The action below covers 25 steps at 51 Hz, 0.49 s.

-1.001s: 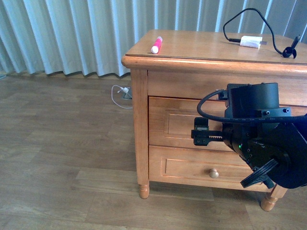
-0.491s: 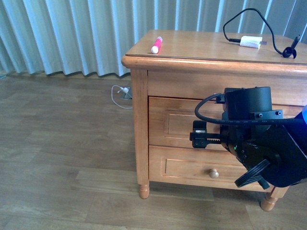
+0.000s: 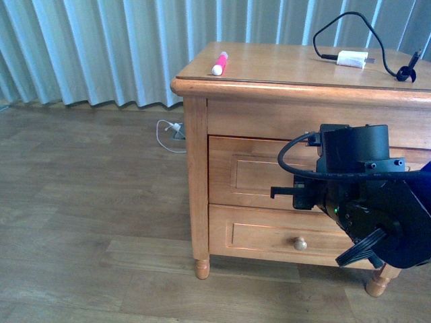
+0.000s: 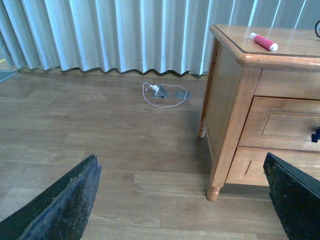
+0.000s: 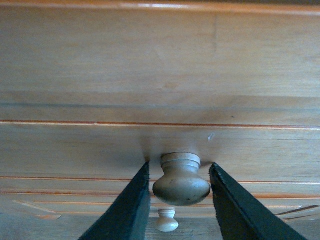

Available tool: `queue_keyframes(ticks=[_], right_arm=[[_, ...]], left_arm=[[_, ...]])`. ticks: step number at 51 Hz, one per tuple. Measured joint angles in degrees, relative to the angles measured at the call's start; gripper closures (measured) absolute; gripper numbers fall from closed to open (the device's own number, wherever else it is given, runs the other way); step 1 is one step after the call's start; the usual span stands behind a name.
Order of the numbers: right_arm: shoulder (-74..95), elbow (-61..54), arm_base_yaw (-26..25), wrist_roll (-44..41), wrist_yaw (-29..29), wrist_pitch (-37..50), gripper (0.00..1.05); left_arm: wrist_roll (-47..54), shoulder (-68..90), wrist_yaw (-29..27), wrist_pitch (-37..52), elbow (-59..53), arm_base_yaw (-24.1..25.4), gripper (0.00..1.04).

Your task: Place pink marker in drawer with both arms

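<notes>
Slim pink marker [image 3: 219, 62], white at one end, flat on smooth honey-wood cabinet top [image 3: 289, 64] nr its left edge, well above the shut drawer [image 3: 249, 176] w/ recessed panel front. R gripper [image 5: 180, 165] at drawer front, tapered black fingers close either side of round pale knob [image 5: 181, 184]; can't tell if clamped or just beside. L gripper [image 4: 180, 156] well apart from cabinet, rough matte fingers spread wide over plank floor [image 4: 100, 115].

No legible text or labels.
</notes>
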Motion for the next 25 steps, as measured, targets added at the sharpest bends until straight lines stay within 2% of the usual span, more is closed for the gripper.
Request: queue_keyframes(ticks=[4, 25], right_arm=[[-0.7, -1.0, 0.0, 0.0, -0.5, 0.2, 0.81], [-14.0, -20.2, 0.7, 3.3, -6.3, -0.1, 0.82]], left_arm=[[0.0, 0.0, 0.0, 0.0, 0.0, 0.0, 0.06], [0.0, 0.0, 0.0, 0.0, 0.0, 0.0, 0.06]])
